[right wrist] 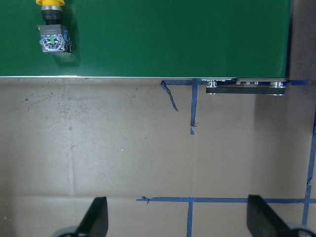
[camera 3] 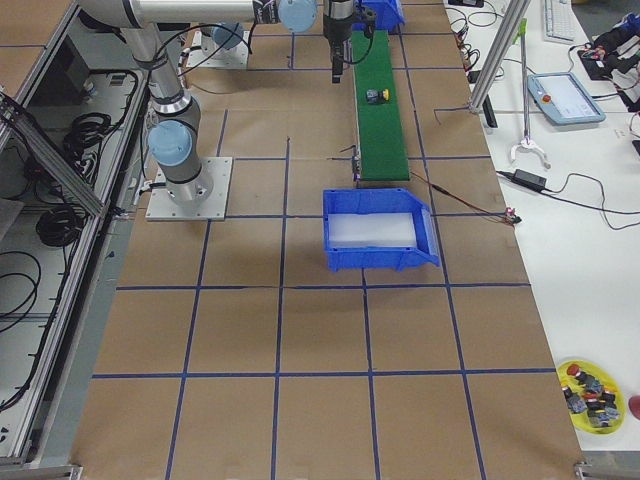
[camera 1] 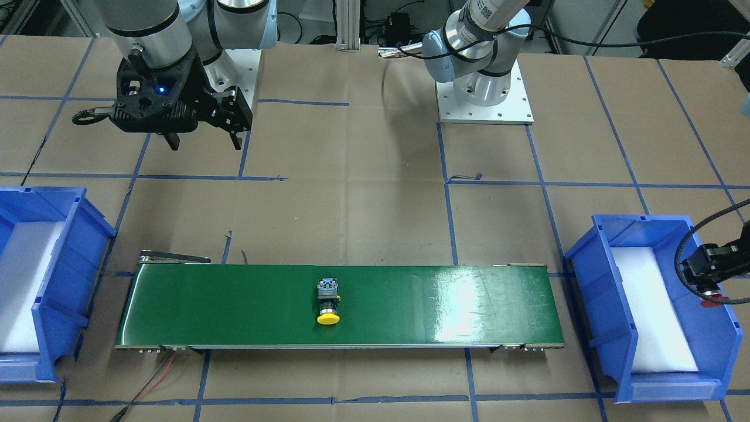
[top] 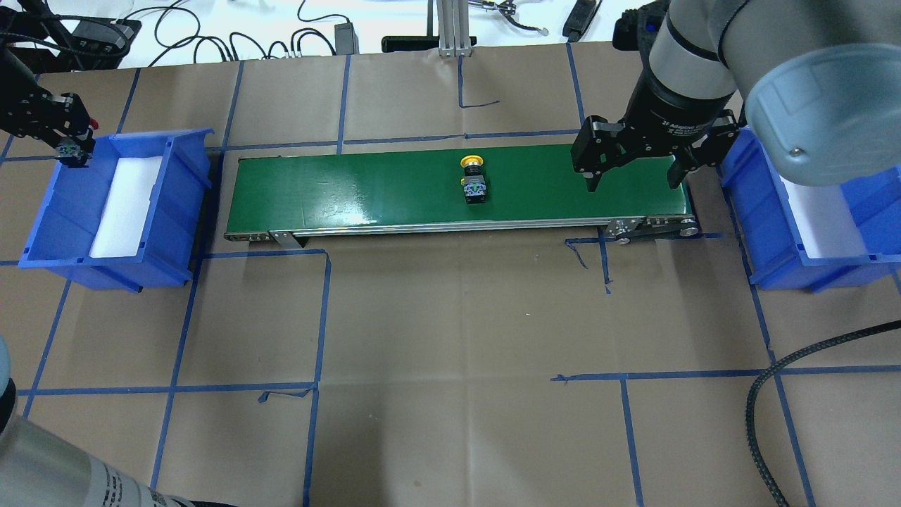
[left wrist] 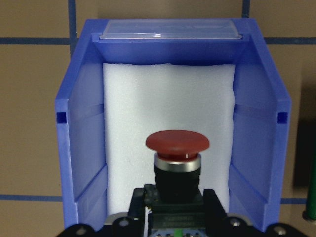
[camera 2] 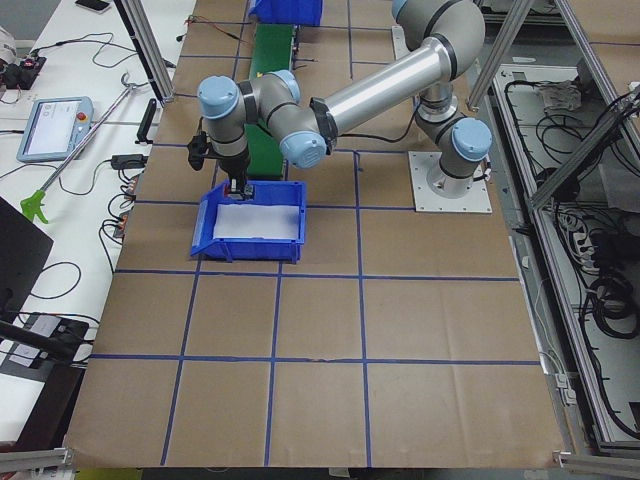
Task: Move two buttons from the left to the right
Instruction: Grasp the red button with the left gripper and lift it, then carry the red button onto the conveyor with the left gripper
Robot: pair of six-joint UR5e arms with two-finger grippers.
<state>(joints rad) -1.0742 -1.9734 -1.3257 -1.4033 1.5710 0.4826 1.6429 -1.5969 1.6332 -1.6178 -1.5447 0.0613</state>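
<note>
The red-capped button is held in my left gripper, which is shut on its black body over the left blue bin with white foam inside. In the overhead view this left gripper hangs at the bin's far outer corner. The yellow-capped button lies on its side in the middle of the green conveyor belt, cap pointing away from the robot. My right gripper hovers open and holding nothing above the bare table on my side of the belt, well right of the yellow button.
A second blue bin with white foam stands just past the belt's right end. The brown table carries a grid of blue tape lines. A black cable loops over the table at the near right.
</note>
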